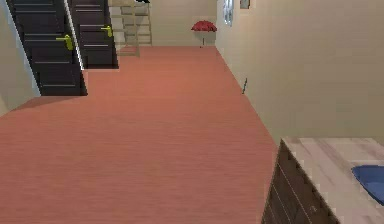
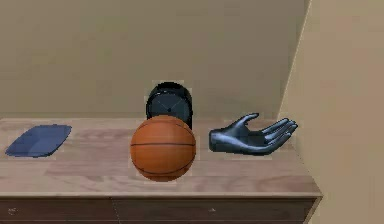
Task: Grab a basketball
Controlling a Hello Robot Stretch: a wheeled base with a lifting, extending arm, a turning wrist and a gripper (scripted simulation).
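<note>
Forward view: red-brown floor. Two dark doors with yellow handles at 10-11 o'clock. Wooden rack at 12. Small red object at 1, by far wall. Wooden dresser corner at 5, blue item on it.

Arm side view: basketball at centre, on dresser top, near front edge. Dark round object at 12, just behind ball. Dark hand sculpture at 3. Blue-grey flat cloth at 9. Finger state: cannot tell.
</note>
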